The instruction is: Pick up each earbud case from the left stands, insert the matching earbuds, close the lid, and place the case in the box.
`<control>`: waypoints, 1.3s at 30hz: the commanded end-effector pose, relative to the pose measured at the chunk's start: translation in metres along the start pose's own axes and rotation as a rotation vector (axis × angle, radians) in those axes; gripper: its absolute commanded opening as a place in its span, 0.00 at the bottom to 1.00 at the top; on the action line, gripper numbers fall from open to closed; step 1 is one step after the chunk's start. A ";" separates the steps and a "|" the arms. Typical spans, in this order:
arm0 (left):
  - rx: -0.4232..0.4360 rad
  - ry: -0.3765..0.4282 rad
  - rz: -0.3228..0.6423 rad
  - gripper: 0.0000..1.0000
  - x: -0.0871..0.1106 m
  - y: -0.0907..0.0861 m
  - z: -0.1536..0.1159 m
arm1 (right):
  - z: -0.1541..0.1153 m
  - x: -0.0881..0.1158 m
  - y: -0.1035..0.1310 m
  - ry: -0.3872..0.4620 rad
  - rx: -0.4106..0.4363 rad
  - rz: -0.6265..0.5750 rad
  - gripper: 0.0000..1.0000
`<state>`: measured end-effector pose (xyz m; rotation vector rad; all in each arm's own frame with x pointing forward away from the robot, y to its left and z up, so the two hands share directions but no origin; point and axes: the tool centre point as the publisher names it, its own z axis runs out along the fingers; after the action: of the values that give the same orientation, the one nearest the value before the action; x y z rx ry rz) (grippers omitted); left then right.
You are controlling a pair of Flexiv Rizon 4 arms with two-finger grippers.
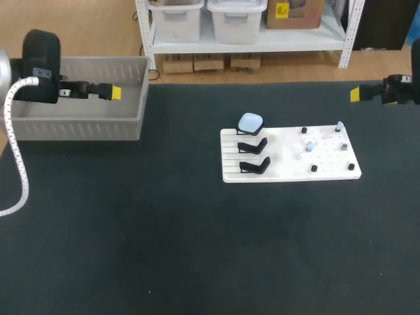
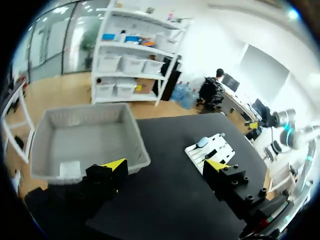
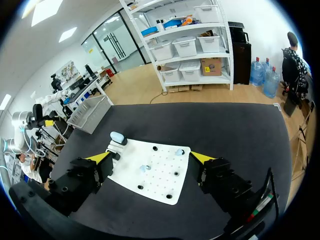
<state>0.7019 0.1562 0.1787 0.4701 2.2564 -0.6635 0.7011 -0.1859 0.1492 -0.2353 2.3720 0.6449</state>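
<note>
Earbud case (image 1: 250,122): pale blue, seated on the rearmost of three stands at the left end of the white pegboard (image 1: 289,172), mid-surface (image 1: 164,230). Middle stand (image 1: 253,145) and front stand (image 1: 254,165) bare. Lid state not readable from here.

Matching buds on the board's right half, among black pegs (image 1: 314,168): rear earbud (image 1: 338,126) near the far right corner, middle earbud (image 1: 310,146) closer to centre.

Left gripper (image 1: 115,92): fingers spread, nothing held, hanging above the grey box (image 1: 79,128) at the far left of the surface. Right gripper (image 1: 355,94): fingers likewise spread and empty, raised off beyond the board's far right corner.

Key geometry: case well apart from both grippers. From the left fingers, off to the right across bare surface. From the right fingers, off to the left, past the earbuds. Somewhat nearer to the right tips by the look of it, but with the case end of the board on the left arm's side. Long axis of case roughly left-right in the head view, across the stand. Tentative, too small to be sure.

Judgement: pickup not yet started. Pickup would need a descent onto the case, fingers straddling its short axis. Risk: nudging the stand or knocking the case off it.
</note>
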 end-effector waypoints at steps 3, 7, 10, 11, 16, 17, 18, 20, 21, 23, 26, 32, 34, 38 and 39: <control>0.335 -0.089 0.290 1.00 -0.005 -0.002 0.010 | 0.000 0.000 0.000 0.000 0.001 0.000 1.00; 0.404 -0.053 0.392 1.00 -0.011 -0.006 0.021 | 0.000 0.000 0.000 0.000 0.001 0.000 1.00; 0.440 -0.028 0.442 1.00 -0.015 -0.006 0.031 | 0.000 0.000 0.000 0.000 0.001 0.000 1.00; 0.455 -0.019 0.453 1.00 -0.016 -0.006 0.033 | 0.000 0.000 0.000 0.000 0.001 0.000 1.00; 0.460 0.035 0.546 1.00 -0.018 -0.007 0.047 | 0.000 0.000 0.000 0.000 0.001 0.000 1.00; 0.460 0.035 0.546 1.00 -0.018 -0.007 0.047 | 0.000 0.000 0.000 0.000 0.001 0.000 1.00; 0.460 0.035 0.546 1.00 -0.018 -0.007 0.047 | 0.000 0.000 0.000 0.000 0.001 0.000 1.00; 0.460 0.035 0.546 1.00 -0.018 -0.007 0.047 | 0.000 0.000 0.000 0.000 0.001 0.000 1.00; 0.460 0.035 0.546 1.00 -0.018 -0.007 0.047 | 0.000 0.000 0.000 0.000 0.001 0.000 1.00; 0.460 0.035 0.546 1.00 -0.018 -0.007 0.047 | 0.000 0.000 0.000 0.000 0.001 0.000 1.00; 0.460 0.035 0.546 1.00 -0.018 -0.007 0.047 | 0.000 0.000 0.000 0.000 0.001 0.000 1.00; 0.460 0.035 0.546 1.00 -0.018 -0.007 0.047 | 0.000 0.000 0.000 0.000 0.001 0.000 1.00; 0.429 0.036 0.547 1.00 -0.006 -0.006 0.048 | 0.000 0.000 0.000 0.000 0.001 0.000 1.00; 0.421 0.035 0.623 1.00 0.001 -0.015 0.062 | 0.000 0.000 0.000 0.000 0.001 0.000 1.00; 0.427 0.034 0.643 1.00 0.000 -0.017 0.066 | 0.000 0.000 0.000 0.000 0.001 0.000 1.00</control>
<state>0.7292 0.1163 0.1496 1.3492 1.8359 -0.8031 0.7011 -0.1859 0.1492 -0.2352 2.3721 0.6451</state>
